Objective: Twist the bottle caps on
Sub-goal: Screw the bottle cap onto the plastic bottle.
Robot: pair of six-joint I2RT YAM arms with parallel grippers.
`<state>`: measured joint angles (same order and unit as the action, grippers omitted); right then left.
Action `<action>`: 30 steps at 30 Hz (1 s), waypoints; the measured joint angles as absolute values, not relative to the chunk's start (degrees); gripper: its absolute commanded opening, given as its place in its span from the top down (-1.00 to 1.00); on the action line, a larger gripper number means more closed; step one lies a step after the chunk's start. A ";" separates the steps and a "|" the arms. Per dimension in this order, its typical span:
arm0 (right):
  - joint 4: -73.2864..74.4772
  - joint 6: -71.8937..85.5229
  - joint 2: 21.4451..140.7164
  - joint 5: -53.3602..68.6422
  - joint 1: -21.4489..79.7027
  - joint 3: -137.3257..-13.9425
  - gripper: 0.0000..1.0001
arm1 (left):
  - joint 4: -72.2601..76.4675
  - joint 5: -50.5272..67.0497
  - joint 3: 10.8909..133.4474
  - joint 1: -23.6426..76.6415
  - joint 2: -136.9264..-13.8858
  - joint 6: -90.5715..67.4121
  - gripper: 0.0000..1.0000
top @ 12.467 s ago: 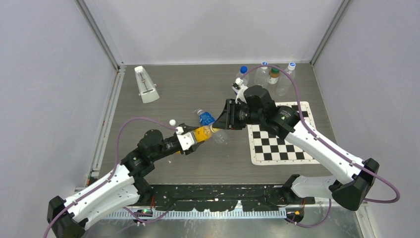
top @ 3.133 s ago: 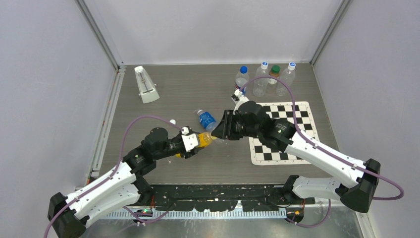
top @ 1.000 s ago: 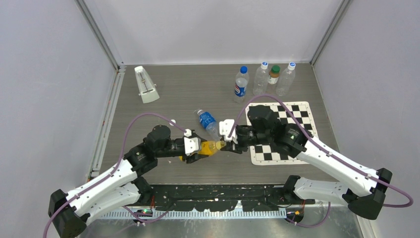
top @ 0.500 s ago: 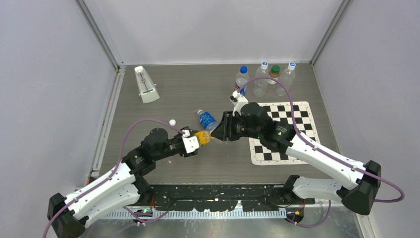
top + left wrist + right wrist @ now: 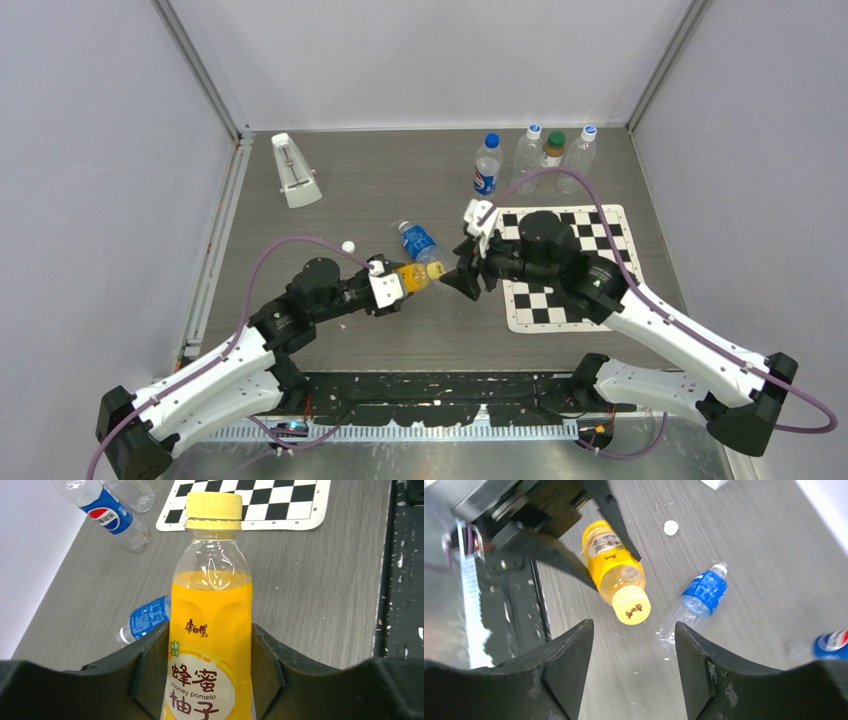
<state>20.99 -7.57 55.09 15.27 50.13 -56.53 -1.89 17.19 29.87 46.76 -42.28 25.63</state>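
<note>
Left gripper (image 5: pixel 210 650) is clamped round the honey pomelo bottle (image 5: pixel 210 595), tipped sideways over the desk (image 5: pixel 330 190) middle so its yellow cap (image 5: pixel 213 511) faces the right gripper (image 5: pixel 633 626). That one's wide open and empty, just shy of it. A loose white cap (image 5: pixel 670 527) lies leftward. The blue-label bottle (image 5: pixel 704 592) has a blurry mouth, so I can't tell if it's capped.

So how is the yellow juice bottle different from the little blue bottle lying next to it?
The juice bottle is gripped in the left hand; the blue-label bottle lies loose on the table. The juice bottle holds orange drink; the blue-label bottle looks clear inside. The juice bottle wears a yellow cap; I cannot tell whether the blue-label one has a cap. Both are plastic bottles.
</note>
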 measured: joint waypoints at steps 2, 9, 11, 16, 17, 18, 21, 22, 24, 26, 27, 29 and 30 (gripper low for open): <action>22.83 -16.08 52.90 17.98 50.13 -56.53 -0.33 | -1.93 18.46 29.89 46.76 -42.85 24.99 1.00; 26.55 -32.82 50.39 26.20 50.13 -56.60 -0.33 | -2.76 23.62 31.31 46.76 -44.29 23.53 1.00; 28.21 -35.83 51.27 27.66 50.13 -56.75 -0.33 | -3.01 25.17 31.75 46.76 -44.45 22.96 1.00; 30.87 -40.01 53.32 29.56 50.13 -56.99 -0.30 | -3.68 28.51 31.94 46.76 -44.75 22.65 1.00; 31.20 -40.51 53.60 29.82 50.13 -57.12 -0.29 | -3.81 29.04 31.94 46.76 -44.77 22.61 1.00; 31.55 -40.88 53.87 30.00 50.13 -57.36 -0.28 | -3.99 29.47 31.97 46.76 -44.80 22.59 1.00; 31.86 -41.71 54.48 30.70 50.13 -58.17 -0.22 | -4.60 30.79 32.38 46.76 -44.86 22.48 1.00; 31.92 -41.87 54.68 30.87 50.13 -58.41 -0.18 | -4.64 31.18 32.56 46.76 -44.88 22.46 1.00; 32.01 -42.06 55.11 31.38 50.13 -58.85 -0.12 | -4.67 31.64 32.71 46.76 -44.88 22.46 1.00; 32.18 -42.17 55.57 31.88 50.13 -59.16 -0.04 | -4.69 32.01 32.77 46.76 -44.88 22.46 1.00; 32.27 -42.19 55.90 32.16 50.13 -59.35 0.02 | -4.73 32.21 32.77 46.76 -44.88 22.46 1.00; 32.42 -42.24 56.49 32.60 50.13 -59.66 0.15 | -4.80 32.27 32.77 46.76 -44.88 22.46 1.00; 32.62 -42.19 56.69 32.82 50.15 -59.70 0.20 | -4.80 32.23 32.77 46.74 -44.88 22.44 1.00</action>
<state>32.62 -42.19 56.69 32.82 50.15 -59.70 -4.80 32.23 32.77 46.74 -44.88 22.44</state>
